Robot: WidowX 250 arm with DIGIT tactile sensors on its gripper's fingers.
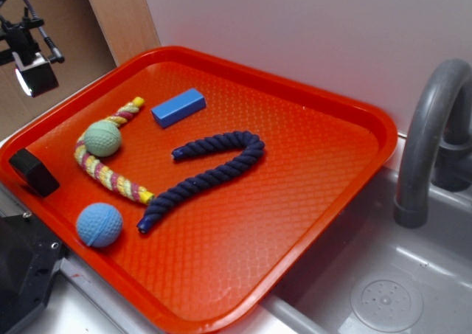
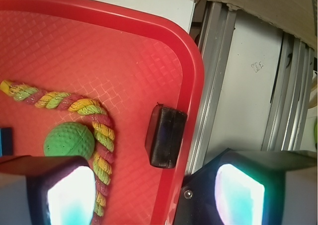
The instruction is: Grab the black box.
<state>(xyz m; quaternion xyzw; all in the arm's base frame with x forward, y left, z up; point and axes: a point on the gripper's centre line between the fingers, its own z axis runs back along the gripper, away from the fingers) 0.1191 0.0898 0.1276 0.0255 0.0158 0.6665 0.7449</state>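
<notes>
The small matte black rectangular box (image 1: 32,172) sits right at the left rim of the orange-red textured plastic tray (image 1: 295,201), pretty much tucked against the raised lip. In the wrist view the same black box (image 2: 165,136) has its long axis running up and down the frame, roughly parallel to the tray's curved edge (image 2: 191,86), leaning slightly off vertical, and it looks like it touches or nearly touches that edge on its right side. The gripper (image 2: 156,195) is spread wide, nothing between its two fingers; the left finger pad (image 2: 69,195) hangs over the tray near the green dimpled rubber ball (image 2: 69,142), and the right one (image 2: 238,192) is out past the rim over the grey metal rails. So the box lies between the two fingers side to side, but ahead of them, above the fingertips in the frame, not yet enclosed. In the exterior view the arm itself barely shows, only dark hardware at the upper left corner, so I can't really tell its pose there. The braided yellow, pink and green rope toy (image 1: 103,157) curls around the green ball just beside the box, further into the tray.
</notes>
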